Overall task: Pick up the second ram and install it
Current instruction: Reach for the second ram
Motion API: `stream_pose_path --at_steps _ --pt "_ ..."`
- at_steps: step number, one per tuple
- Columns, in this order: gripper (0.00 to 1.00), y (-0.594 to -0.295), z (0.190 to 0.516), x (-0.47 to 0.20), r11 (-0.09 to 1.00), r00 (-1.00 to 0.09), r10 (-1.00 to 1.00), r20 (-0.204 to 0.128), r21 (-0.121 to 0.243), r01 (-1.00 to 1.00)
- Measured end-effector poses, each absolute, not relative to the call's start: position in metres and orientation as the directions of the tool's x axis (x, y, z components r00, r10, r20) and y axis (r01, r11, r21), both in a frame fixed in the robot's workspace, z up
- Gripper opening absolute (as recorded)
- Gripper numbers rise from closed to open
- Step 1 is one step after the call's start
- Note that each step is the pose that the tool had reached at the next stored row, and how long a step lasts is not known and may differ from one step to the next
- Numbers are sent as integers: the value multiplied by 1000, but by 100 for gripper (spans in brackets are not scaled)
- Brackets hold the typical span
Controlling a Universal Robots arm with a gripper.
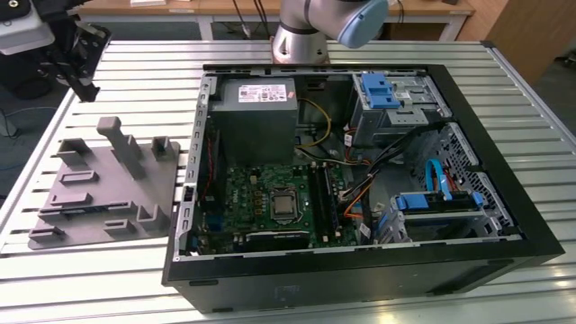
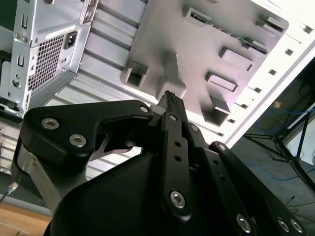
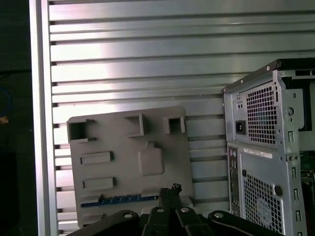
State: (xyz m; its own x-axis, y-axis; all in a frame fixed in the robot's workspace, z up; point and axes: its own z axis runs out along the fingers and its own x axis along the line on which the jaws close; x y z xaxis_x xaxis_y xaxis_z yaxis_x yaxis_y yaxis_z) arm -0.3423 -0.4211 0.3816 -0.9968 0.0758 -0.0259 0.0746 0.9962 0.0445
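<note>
Grey fixture plate [image 3: 110, 140] w/ second ram [image 3: 120, 199] slotted.

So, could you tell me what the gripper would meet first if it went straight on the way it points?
Probably the grey plate: in the first wrist view the gripper points at it with nothing between, though depth is unclear.

Open computer case [image 1: 360, 280] lying on a slatted metal table [image 1: 270, 57].
A grey plastic plate [image 1: 108, 196] with upright posts is sitting just beside the case, on the exterior view's left of it. Inside the case, a grey power supply [image 1: 256, 115], a green motherboard [image 1: 256, 202] and a blue drive bracket [image 1: 381, 91] are showing.
</note>
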Motion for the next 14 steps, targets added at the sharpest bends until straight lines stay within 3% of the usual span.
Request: stream_pose_path --at_steps 14 --pt "10 -440 377 -359 996 -997 75 -26 45 74"
